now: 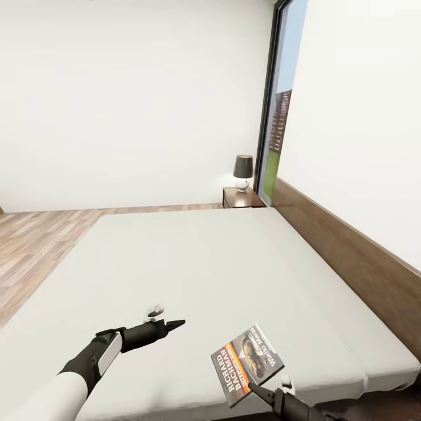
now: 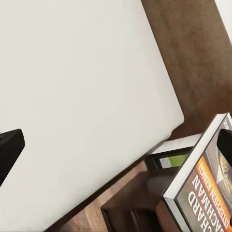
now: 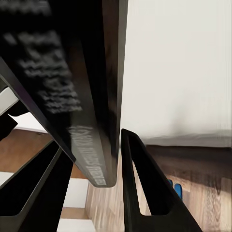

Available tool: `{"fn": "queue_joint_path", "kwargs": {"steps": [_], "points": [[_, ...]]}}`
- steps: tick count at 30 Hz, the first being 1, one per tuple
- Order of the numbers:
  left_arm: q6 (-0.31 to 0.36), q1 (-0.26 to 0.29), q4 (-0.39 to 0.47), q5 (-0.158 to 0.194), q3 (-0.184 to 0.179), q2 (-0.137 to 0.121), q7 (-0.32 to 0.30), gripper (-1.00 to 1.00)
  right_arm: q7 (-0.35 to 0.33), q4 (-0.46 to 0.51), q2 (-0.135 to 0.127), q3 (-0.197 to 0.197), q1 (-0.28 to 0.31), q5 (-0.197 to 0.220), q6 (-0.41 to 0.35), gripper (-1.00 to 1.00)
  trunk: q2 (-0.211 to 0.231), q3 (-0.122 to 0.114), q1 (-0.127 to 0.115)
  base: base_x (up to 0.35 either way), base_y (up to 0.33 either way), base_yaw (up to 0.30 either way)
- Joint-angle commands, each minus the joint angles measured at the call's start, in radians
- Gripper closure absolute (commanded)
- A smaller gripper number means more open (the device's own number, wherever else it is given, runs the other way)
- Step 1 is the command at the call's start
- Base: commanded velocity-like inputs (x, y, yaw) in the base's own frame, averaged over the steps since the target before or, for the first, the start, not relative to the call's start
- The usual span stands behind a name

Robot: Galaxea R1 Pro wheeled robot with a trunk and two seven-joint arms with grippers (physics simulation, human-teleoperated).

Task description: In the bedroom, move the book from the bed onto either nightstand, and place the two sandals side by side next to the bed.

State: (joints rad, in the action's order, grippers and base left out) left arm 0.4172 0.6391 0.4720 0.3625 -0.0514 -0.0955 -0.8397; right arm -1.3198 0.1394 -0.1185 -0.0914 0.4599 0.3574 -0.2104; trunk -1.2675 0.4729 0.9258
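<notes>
The book [image 1: 248, 363], dark with white "RICHARD BACHMAN" lettering and an orange band, hangs tilted just above the near right corner of the bed [image 1: 193, 269]. My right gripper [image 1: 257, 390] is shut on its lower edge. In the right wrist view the book's dark edge [image 3: 82, 96] sits clamped between the fingers [image 3: 145, 188]. My left gripper [image 1: 172, 323] hovers over the off-white mattress left of the book; the left wrist view shows its fingers [image 2: 9, 150] wide apart with nothing between them, and the book [image 2: 203, 188] beyond. A nightstand [image 1: 241, 197] stands at the bed's far corner. A small blue shape [image 3: 175, 188] lies on the floor, too small to identify as a sandal.
A dark-shaded lamp [image 1: 243, 169] stands on the nightstand. The long brown headboard [image 1: 351, 251] runs along the right wall, with a tall dark-framed window [image 1: 280, 105] past it. Wood-plank floor [image 1: 35, 245] lies left of the bed. Dark wooden furniture [image 2: 135, 208] shows below the mattress corner.
</notes>
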Motion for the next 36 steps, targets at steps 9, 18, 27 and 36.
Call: {"fn": "queue_joint_path", "kwargs": {"steps": [9, 18, 27, 36], "points": [[0.008, 0.001, -0.001, 0.010, -0.007, -0.001, 0.002, -1.00, -0.004, 0.000, 0.000, -0.010, 0.001, -0.005, -0.010, 1.00, -0.001, 0.001, 0.000, -0.046, 0.000, 0.039], [0.008, 0.001, -0.001, 0.010, -0.007, -0.001, 0.002, -1.00, -0.004, 0.000, 0.000, -0.010, 0.000, -0.005, -0.011, 1.00, -0.001, 0.004, 0.000, -0.002, 0.000, 0.243], [0.006, 0.001, -0.019, 0.010, -0.007, -0.001, 0.002, -1.00, -0.004, 0.000, 0.000, -0.010, 0.000, -0.005, -0.011, 1.00, -0.001, 0.007, 0.000, 0.000, 0.000, 0.277], [0.006, 0.001, -0.024, 0.010, -0.007, -0.001, 0.002, -1.00, -0.005, 0.000, 0.000, -0.011, 0.001, -0.005, -0.012, 1.00, -0.001, 0.011, 0.000, 0.000, 0.000, 0.279]]}}
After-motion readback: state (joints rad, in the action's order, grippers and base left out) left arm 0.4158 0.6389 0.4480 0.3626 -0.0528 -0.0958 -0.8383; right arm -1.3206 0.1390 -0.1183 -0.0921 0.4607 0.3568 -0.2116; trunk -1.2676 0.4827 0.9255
